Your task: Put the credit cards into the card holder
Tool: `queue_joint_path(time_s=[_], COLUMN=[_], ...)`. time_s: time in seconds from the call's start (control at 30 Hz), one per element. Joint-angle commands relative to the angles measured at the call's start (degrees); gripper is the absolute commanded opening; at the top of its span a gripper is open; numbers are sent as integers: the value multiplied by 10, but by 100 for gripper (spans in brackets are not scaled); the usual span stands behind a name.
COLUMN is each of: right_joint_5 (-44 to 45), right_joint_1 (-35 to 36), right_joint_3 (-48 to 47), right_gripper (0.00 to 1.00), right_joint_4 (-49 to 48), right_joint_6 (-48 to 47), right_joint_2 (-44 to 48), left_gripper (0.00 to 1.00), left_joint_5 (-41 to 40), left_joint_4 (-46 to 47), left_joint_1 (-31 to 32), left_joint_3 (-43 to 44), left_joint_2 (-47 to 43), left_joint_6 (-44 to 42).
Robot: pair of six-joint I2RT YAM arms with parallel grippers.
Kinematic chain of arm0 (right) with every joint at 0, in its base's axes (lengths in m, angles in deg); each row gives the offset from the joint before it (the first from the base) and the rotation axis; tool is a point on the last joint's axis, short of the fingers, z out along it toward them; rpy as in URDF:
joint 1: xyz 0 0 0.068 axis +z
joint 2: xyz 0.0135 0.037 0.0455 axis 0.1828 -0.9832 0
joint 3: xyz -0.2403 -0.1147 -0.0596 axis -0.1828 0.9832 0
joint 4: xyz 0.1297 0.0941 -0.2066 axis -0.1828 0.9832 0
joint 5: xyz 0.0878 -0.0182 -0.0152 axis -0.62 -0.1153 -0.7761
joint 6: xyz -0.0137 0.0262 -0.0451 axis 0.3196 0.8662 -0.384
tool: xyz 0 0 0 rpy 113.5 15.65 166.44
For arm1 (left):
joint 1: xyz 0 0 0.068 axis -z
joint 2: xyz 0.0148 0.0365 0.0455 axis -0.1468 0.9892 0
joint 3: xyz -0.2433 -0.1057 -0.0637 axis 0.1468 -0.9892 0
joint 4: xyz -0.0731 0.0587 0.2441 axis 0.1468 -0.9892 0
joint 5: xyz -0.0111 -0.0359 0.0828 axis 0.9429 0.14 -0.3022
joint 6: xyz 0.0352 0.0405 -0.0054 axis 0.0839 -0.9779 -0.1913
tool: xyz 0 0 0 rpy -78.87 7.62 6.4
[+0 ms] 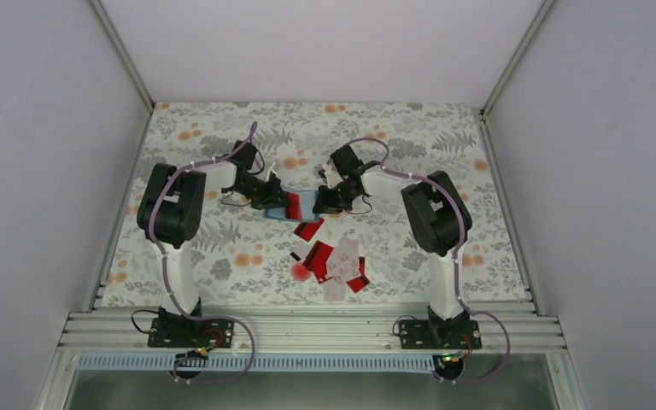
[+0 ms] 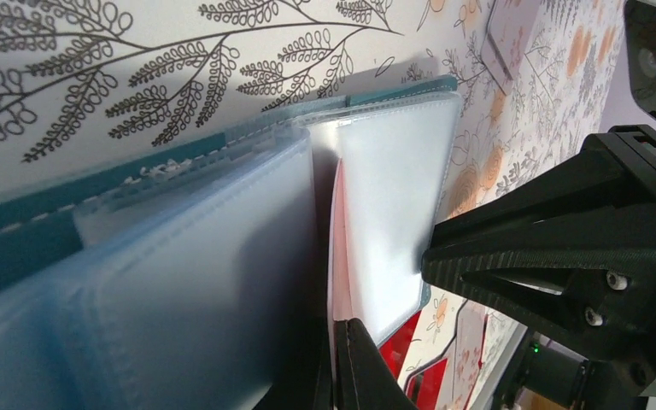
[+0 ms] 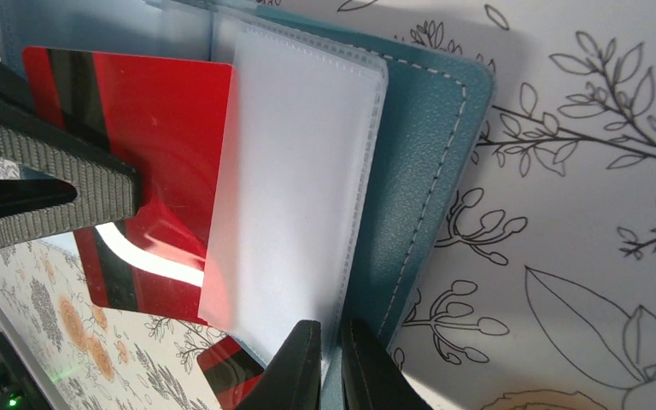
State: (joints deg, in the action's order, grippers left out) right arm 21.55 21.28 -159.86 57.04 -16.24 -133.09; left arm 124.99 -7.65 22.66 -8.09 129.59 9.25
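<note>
Both pairs of jaws are pressed together on something thin. The left jaws pinch a red credit card (image 3: pixel 149 128) by its outer end and feed it sideways into a clear sleeve (image 3: pixel 299 171) of the open teal card holder (image 3: pixel 427 171) — only the card's leading edge sits behind the plastic. The right jaws clamp the holder's opposite edge, where sleeve meets cover, probably to stop it sliding as the card pushes in. The holder lies on the floral bench (image 1: pixel 410 137), between the two arms. The other credit cards (image 1: pixel 339 263) lie in a loose pile near the holder, on the side toward the arm bases — within easy reach for later turns.
</note>
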Motion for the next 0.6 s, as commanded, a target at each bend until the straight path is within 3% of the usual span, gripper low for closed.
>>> queue_joint_path(time_s=[0.0, 0.57], right_joint_5=[52, 58], right_joint_1=[25, 32], right_joint_3=[34, 20], right_gripper=[8, 8], right_joint_4=[44, 55], right_joint_6=[5, 2], right_joint_2=[-68, -69], left_gripper=[2, 2], left_joint_5=[-5, 17], left_joint_4=[-68, -102], left_joint_1=[-3, -3], left_joint_3=[27, 81], left_joint_2=[42, 98], left_joint_6=[-31, -59])
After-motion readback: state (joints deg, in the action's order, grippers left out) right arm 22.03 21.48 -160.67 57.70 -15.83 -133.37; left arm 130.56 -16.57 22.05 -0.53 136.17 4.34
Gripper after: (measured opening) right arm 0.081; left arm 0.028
